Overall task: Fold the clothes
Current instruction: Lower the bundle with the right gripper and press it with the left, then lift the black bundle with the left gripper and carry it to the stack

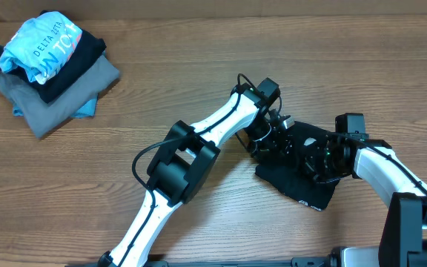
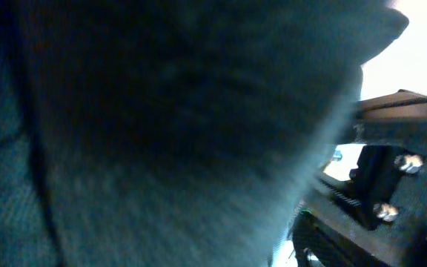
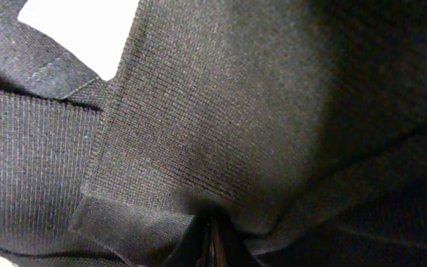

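The clothes point(image 1: 302, 189) are a black garment lying bunched into a small dark patch right of the table's middle. My left gripper point(image 1: 273, 141) is down on its left edge. In the left wrist view, blurred dark fabric point(image 2: 161, 133) fills the picture and hides the fingers, so their state does not show. My right gripper point(image 1: 319, 159) sits on the garment's right part. In the right wrist view its fingertips point(image 3: 212, 239) are pressed together with a puckered fold of the black knit point(image 3: 236, 111) pinched between them.
A pile of other garments lies at the far left corner: a light-blue printed shirt point(image 1: 43, 44) on top of a grey folded garment point(image 1: 50, 100). Bare wooden table point(image 1: 199, 74) surrounds the black garment. Both arms converge over it, close together.
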